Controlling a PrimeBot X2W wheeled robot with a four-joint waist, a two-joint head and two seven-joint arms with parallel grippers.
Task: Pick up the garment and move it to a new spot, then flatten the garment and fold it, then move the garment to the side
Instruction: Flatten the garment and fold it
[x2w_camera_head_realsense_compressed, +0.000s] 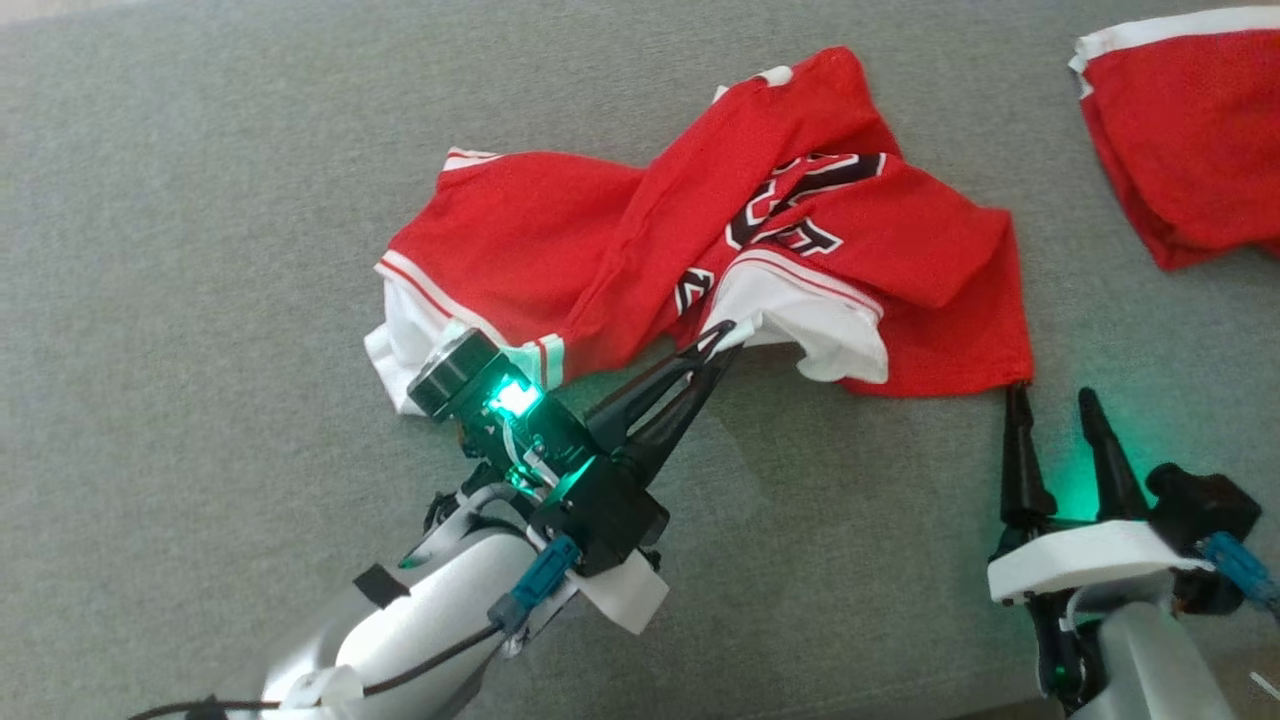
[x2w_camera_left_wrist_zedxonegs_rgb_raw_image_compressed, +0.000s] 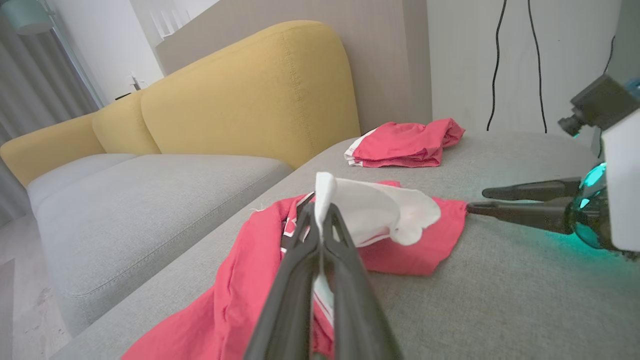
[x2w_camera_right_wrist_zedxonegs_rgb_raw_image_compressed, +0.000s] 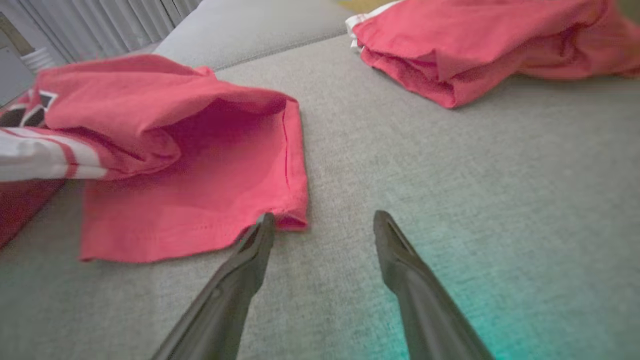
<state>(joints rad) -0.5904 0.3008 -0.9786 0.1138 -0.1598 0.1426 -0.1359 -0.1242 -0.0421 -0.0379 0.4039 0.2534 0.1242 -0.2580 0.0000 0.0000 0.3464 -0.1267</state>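
The jersey (x2w_camera_head_realsense_compressed: 640, 230) lay crumpled on the grey seat (x2w_camera_head_realsense_compressed: 200, 250), red with white trim and black lettering, bunched into diagonal folds rather than spread flat.

The left gripper (x2w_camera_head_realsense_compressed: 725, 330) was at the jersey's near edge with its fingers pressed together, clamped on a fold of the white lining. In the left wrist view the gripper (x2w_camera_left_wrist_zedxonegs_rgb_raw_image_compressed: 322, 210) pinched that white fold (x2w_camera_left_wrist_zedxonegs_rgb_raw_image_compressed: 380, 210), which stood up above the fingertips; red cloth trailed down on both sides of the fingers.

The right gripper (x2w_camera_head_realsense_compressed: 1050, 392) rested low over the seat at the jersey's near right corner, fingers wide apart and holding nothing. In the right wrist view the gripper (x2w_camera_right_wrist_zedxonegs_rgb_raw_image_compressed: 322, 217) had one fingertip at the corner of the red hem (x2w_camera_right_wrist_zedxonegs_rgb_raw_image_compressed: 200, 200), apparently touching it; the other fingertip stood over bare seat.

A second garment (x2w_camera_head_realsense_compressed: 1180, 130), also red with a white edge, lay folded at the far right of the seat, well apart from the jersey. A yellow sofa back (x2w_camera_left_wrist_zedxonegs_rgb_raw_image_compressed: 250, 95) stood beyond the seat.
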